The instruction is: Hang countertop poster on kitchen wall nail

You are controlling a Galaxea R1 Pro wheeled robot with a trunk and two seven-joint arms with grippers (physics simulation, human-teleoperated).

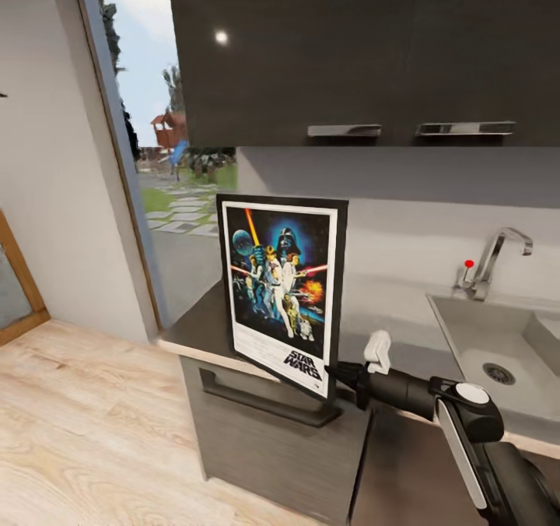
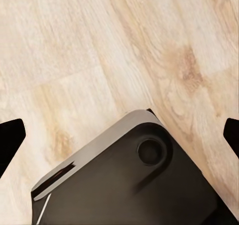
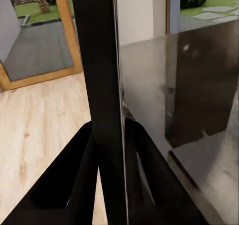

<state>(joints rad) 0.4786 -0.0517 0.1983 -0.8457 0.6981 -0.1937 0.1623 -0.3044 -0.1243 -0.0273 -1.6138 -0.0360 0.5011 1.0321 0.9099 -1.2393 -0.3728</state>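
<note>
Head view showed the poster (image 1: 281, 292) standing upright at the left end of the kitchen countertop (image 1: 194, 327) (the table here), its lower right edge caught by the right gripper (image 1: 336, 372). Right wrist view confirmed the grip: the two dark jaws were clamped on the poster's thin black frame (image 3: 102, 85), one on each face, with the frame running edge-on between them. The poster seemed slightly lifted or tipped, its bottom corner hanging past the table's front edge, though I could not tell whether any part was touching the surface.

To carry it well, I judged the lift should go straight up before any turn, so the bottom edge cleared the table, and the panel should be kept near vertical, since a grip at one low corner leaves much weight above and to the side and invites twisting in the jaws. A dark speck on the pale wall at far left (image 1: 2, 95) may have been a nail.

The right arm (image 1: 467, 425) reached forward and leftward, forearm nearly level. The left gripper (image 2: 119, 135) pointed down at the wooden floor (image 2: 74, 50), fingertips wide apart and empty.
</note>
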